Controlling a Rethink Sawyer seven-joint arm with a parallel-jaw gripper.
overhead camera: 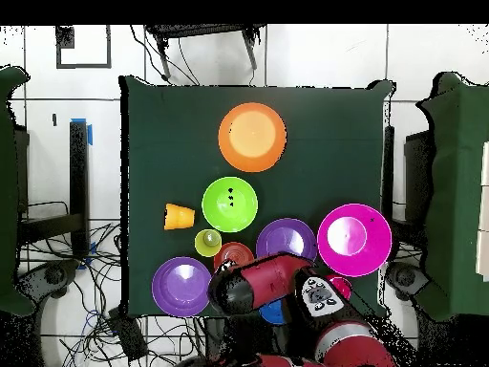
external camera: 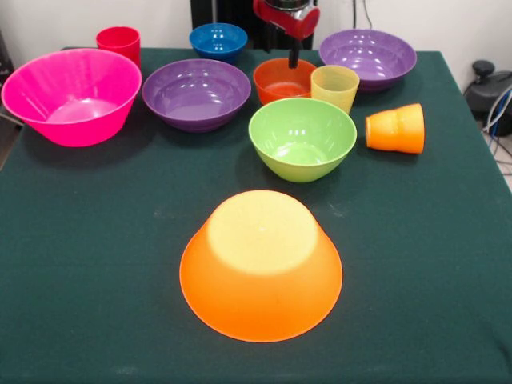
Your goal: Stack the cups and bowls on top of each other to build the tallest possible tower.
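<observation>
The big orange bowl [external camera: 261, 268] [overhead camera: 252, 137] lies upside down at the table's front. The green bowl [external camera: 302, 138] [overhead camera: 229, 204] stands upright behind it. The orange cup [external camera: 396, 128] [overhead camera: 178, 217] lies on its side. The pale yellow cup [external camera: 335, 86] [overhead camera: 207, 242] stands beside the small orange-red bowl [external camera: 282, 78] [overhead camera: 233, 255]. Two purple bowls [external camera: 197, 93] [external camera: 368, 58], the pink bowl [external camera: 72, 94] [overhead camera: 354, 239], the blue bowl [external camera: 218, 40] and the red cup [external camera: 118, 42] stand upright and apart. My gripper [external camera: 294, 60] hangs just above the orange-red bowl's far rim, empty.
The arm's red and black body [overhead camera: 272, 280] covers part of the blue bowl [overhead camera: 274, 312] and the red cup [overhead camera: 339, 285] in the overhead view. The green cloth table [external camera: 96, 280] ends close to the pink bowl on one side.
</observation>
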